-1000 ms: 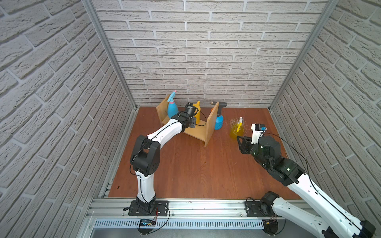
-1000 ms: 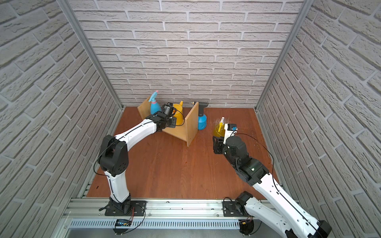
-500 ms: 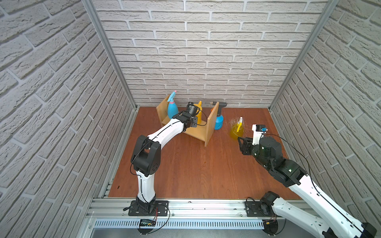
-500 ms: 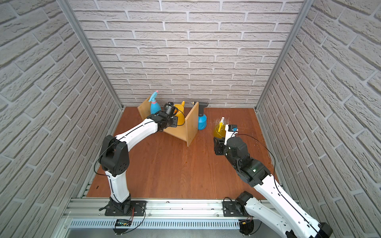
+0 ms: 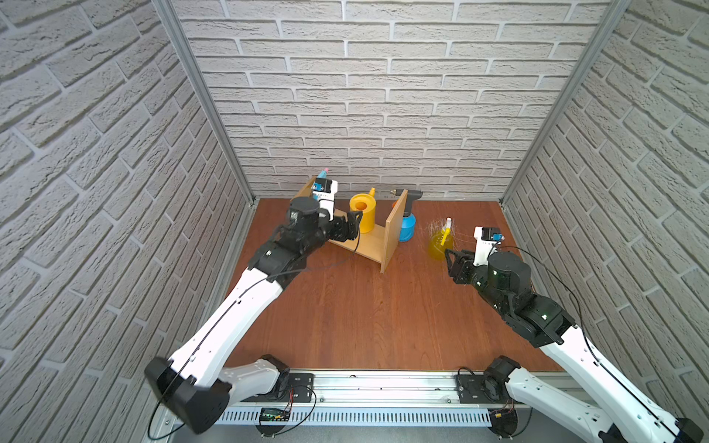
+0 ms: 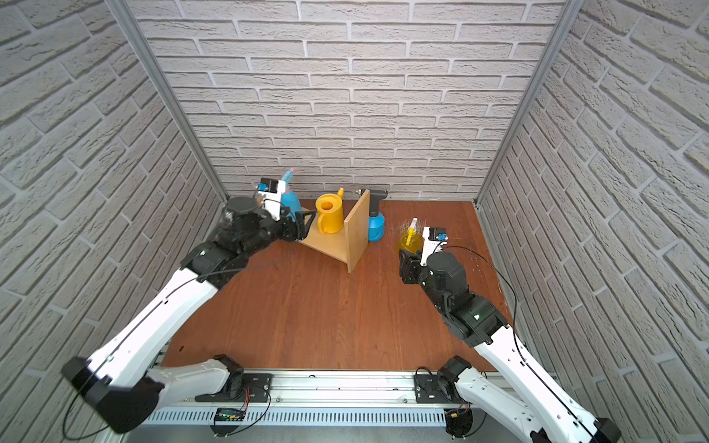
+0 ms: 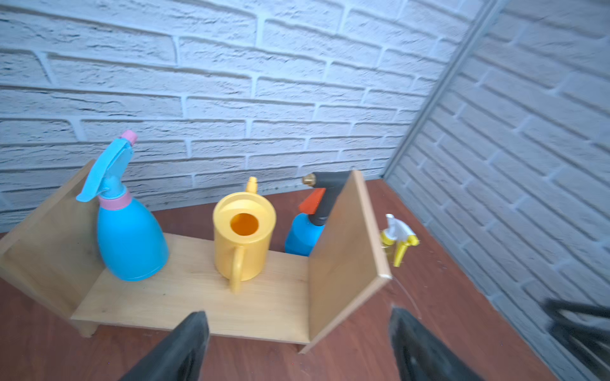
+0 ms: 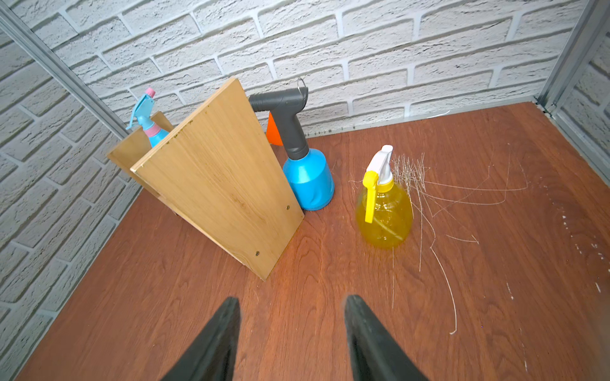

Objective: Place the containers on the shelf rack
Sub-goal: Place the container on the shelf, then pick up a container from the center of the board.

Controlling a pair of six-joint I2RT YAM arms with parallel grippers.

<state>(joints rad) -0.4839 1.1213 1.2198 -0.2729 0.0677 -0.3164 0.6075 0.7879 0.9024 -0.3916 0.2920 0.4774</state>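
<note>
Left wrist view: my left fingers (image 7: 180,346) stand wide apart and empty at the shelf rack's (image 7: 198,297) front edge. On its board, the light-blue spray bottle (image 7: 132,244) stands by the end panel nearest the desk's (image 8: 462,280) back-left corner. The yellow watering can (image 7: 242,250) is mid-board, with bare board on both sides. The blue pump sprayer (image 8: 308,178) stands on the desk just outside the other panel. The translucent yellow spray bottle (image 8: 384,214) is nearer the right edge. My right fingers (image 8: 214,339) are half spread, empty, short of it. A second ago my left fingers were closed at the can's handle.

My left wrist feed: an end panel of the shelf rack (image 7: 343,257) hides part of the blue pump sprayer (image 7: 302,234) and most of the yellow spray bottle (image 7: 399,237) behind it.
</note>
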